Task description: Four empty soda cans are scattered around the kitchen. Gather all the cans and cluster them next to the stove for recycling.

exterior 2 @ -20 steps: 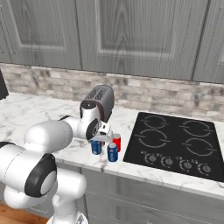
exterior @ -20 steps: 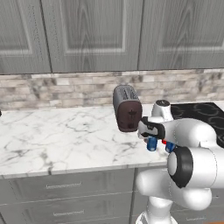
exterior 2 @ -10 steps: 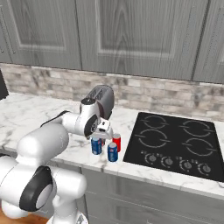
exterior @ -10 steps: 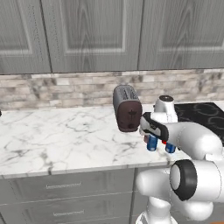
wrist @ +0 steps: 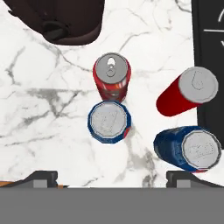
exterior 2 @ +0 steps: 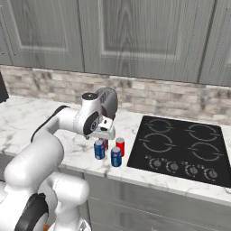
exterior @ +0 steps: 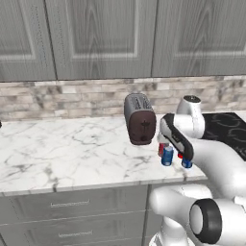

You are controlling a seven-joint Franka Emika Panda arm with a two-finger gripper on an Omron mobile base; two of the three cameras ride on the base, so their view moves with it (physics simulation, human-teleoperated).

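Observation:
Two red and two blue soda cans stand upright in a tight cluster on the marble counter, just left of the black stove (exterior 2: 180, 144) (wrist: 211, 39). In the hand view one red can (wrist: 111, 78) touches a blue can (wrist: 108, 121), while the other red can (wrist: 188, 92) and blue can (wrist: 189, 148) stand nearer the stove. From the right base view the cluster reads as blue (exterior 2: 99, 149), blue (exterior 2: 116, 156) and red (exterior 2: 120, 145). My gripper (wrist: 113, 178) (exterior 2: 104, 133) hovers open above the cans with nothing between its fingers (wrist: 41, 178).
A dark brown toaster (exterior: 140, 119) (exterior 2: 108, 101) (wrist: 57, 22) stands on the counter right behind the cans. Grey wall cabinets hang above a stone-tile backsplash, and drawers run below the counter's front edge. Bare marble stretches to the left of the toaster.
The jaws have opened wide, letting go of a blue can. The hand has lifted a little above the cluster. The cans have stayed put.

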